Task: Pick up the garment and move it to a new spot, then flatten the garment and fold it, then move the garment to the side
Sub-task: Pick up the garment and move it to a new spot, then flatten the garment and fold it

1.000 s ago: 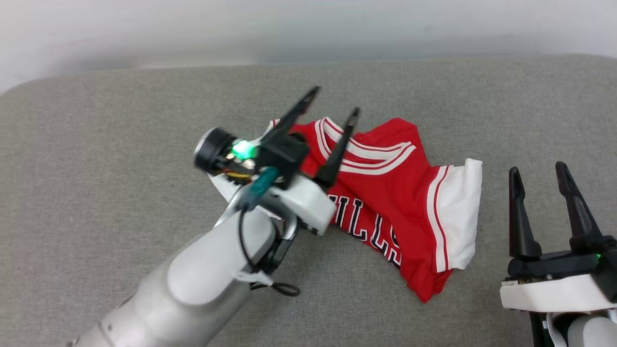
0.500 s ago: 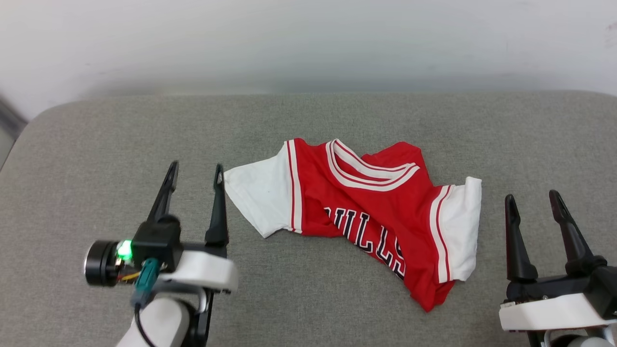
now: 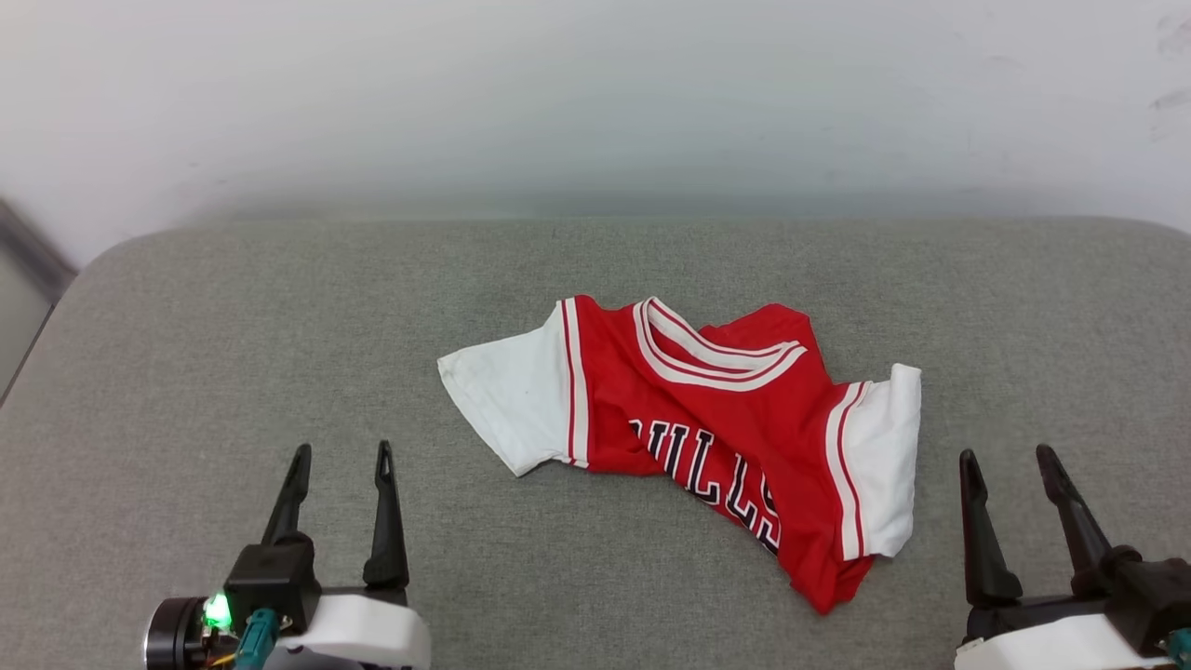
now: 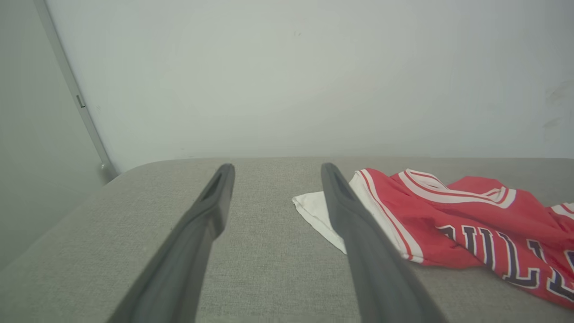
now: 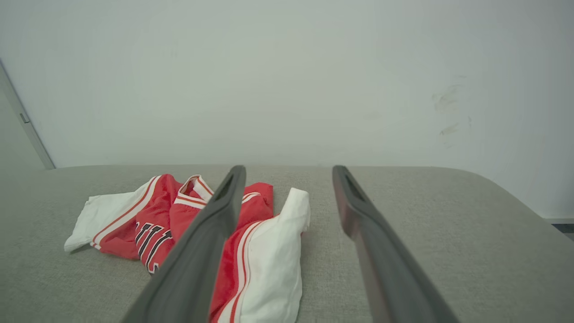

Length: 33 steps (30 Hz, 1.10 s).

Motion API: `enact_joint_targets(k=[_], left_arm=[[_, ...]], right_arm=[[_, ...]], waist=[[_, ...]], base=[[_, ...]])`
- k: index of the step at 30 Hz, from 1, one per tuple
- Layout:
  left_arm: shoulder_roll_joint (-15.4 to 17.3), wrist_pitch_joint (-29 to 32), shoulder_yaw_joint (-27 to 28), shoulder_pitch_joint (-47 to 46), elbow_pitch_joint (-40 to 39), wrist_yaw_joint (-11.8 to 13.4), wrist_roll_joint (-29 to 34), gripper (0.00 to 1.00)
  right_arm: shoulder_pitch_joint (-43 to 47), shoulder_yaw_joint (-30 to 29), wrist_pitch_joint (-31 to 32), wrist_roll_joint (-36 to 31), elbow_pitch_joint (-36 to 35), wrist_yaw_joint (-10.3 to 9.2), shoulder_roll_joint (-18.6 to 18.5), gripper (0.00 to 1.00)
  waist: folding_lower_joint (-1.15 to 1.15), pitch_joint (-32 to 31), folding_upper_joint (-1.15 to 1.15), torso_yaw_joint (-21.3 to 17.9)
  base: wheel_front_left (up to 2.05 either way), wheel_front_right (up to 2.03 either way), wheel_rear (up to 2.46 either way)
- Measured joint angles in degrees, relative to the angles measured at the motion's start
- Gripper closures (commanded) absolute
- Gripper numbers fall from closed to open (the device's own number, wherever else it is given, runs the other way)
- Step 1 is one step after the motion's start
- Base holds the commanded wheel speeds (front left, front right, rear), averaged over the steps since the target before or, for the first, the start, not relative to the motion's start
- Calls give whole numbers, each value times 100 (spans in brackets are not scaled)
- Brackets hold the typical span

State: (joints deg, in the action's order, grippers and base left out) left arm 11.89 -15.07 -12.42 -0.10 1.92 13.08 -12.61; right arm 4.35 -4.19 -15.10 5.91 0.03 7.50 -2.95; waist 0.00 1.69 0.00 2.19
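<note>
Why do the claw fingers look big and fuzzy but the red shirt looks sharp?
Left wrist view: the left claw is close to the lens, so it blurs; the garment is sharper. Right wrist view: the right claw blurs likewise. Head view: even light.

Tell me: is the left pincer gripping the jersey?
No, the left pincer stands open over the grey cushion, apart from the red jersey.

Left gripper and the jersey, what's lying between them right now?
Nothing but bare grey cushion. In the head view, the open left gripper sits apart from the jersey, whose white sleeve is the nearest part.
</note>
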Motion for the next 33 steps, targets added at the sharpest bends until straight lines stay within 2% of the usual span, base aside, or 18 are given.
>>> enact_joint_targets(k=[9,18,24,28,30,33], left_arm=[[-379,0,478,254,110,-448,355,0],[-610,0,750,332,176,-706,633,0],[-712,-1,890,335,156,-814,708,0],[-759,0,937,315,131,-857,746,0],[-786,0,966,283,130,-876,770,0],[-817,0,1003,229,132,-907,791,0]], right_arm=[[185,-30,0,65,181,0,0,0],[193,-40,1,141,240,0,0,0],[-315,-191,1,192,41,0,2,0],[-937,-256,1,-215,-253,0,-9,0],[-1260,-212,1,-264,-350,0,-125,0],[-1700,-38,0,-296,-249,0,-573,0]], waist=[[0,-87,0,40],[0,-107,0,75],[1,-45,0,41],[1,59,0,20],[1,111,0,4],[1,172,0,-23]], base=[[0,0,0],[0,0,0],[0,0,0],[0,0,0],[0,0,0],[0,0,0]])
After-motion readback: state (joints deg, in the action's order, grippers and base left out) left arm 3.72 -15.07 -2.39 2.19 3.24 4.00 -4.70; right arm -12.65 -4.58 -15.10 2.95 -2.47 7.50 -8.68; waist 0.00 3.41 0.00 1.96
